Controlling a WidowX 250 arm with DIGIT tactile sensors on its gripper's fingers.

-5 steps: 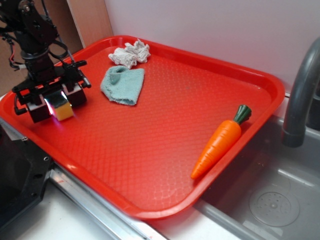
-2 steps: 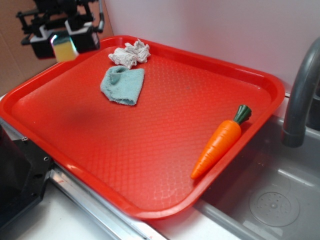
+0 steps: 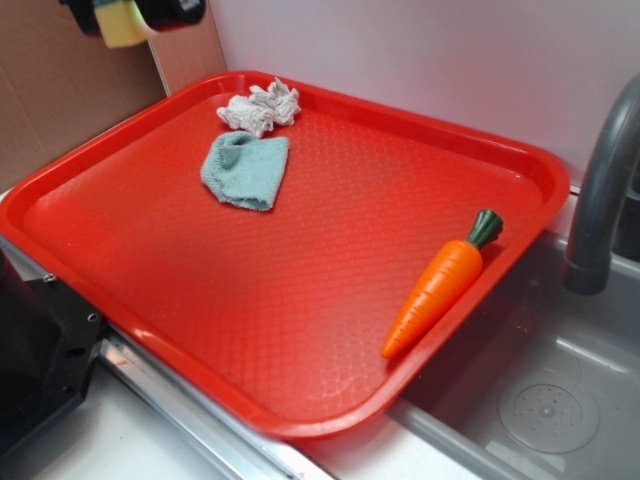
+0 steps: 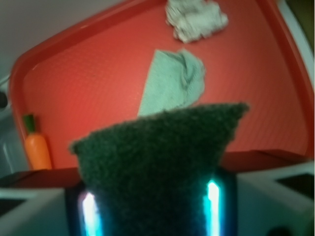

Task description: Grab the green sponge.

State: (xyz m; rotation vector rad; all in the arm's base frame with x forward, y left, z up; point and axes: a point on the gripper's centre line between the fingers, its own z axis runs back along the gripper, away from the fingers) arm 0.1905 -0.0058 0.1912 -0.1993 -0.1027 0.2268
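The green sponge (image 3: 122, 22) is held high above the tray's far left corner, its yellow foam showing at the top edge of the exterior view. My gripper (image 3: 135, 15) is shut on it, mostly cut off by the frame. In the wrist view the sponge's dark green scouring top (image 4: 157, 162) fills the lower middle, pinched between the two fingers (image 4: 224, 204) with their lit cyan strips. The sponge hangs clear of the tray.
Below lies the red tray (image 3: 150, 330) with a pale teal cloth (image 3: 246, 170), a white-grey rag (image 3: 259, 108) and a toy carrot (image 3: 440, 285). A grey faucet (image 3: 600, 190) and sink stand at the right. A brown board backs the left corner.
The gripper has lifted the sponge off the tray's left side, rising up and toward the back until it is nearly out of the exterior view.
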